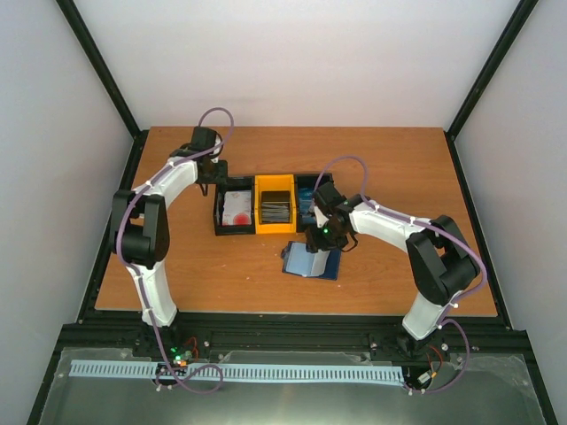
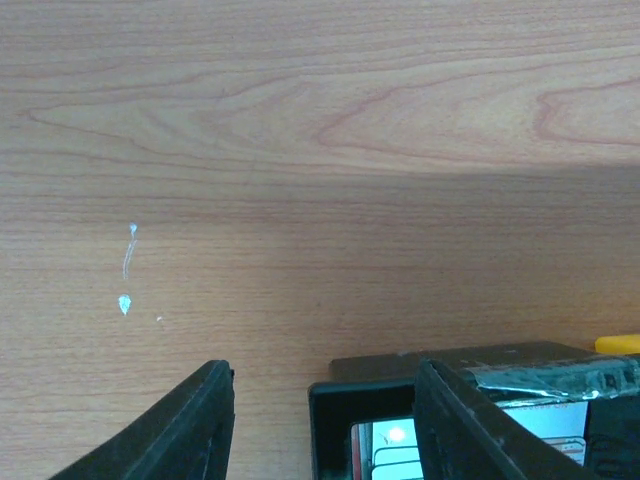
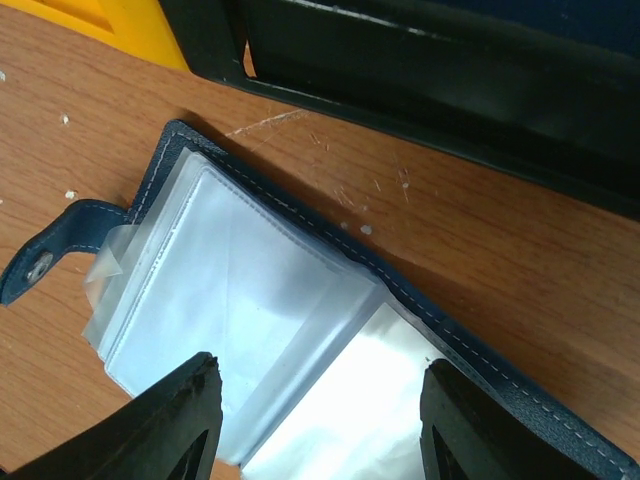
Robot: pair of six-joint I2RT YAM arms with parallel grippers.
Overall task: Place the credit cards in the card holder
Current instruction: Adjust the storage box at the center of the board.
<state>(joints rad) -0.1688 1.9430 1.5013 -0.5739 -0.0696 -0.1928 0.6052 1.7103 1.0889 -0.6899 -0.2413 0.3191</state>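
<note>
The card holder lies open on the wood just in front of the tray, its clear pockets facing up inside a navy cover. My right gripper hangs open low over those pockets, holding nothing. The credit cards sit in the tray: white ones with a red circle, dark grey ones and blue ones. My left gripper is open at the tray's far left corner. One finger is outside the wall, the other over the white cards.
The black-and-yellow three-compartment tray stands mid-table. The holder's strap tab sticks out to one side. Bare wood stretches beyond the tray to the back wall. Black frame rails border the table.
</note>
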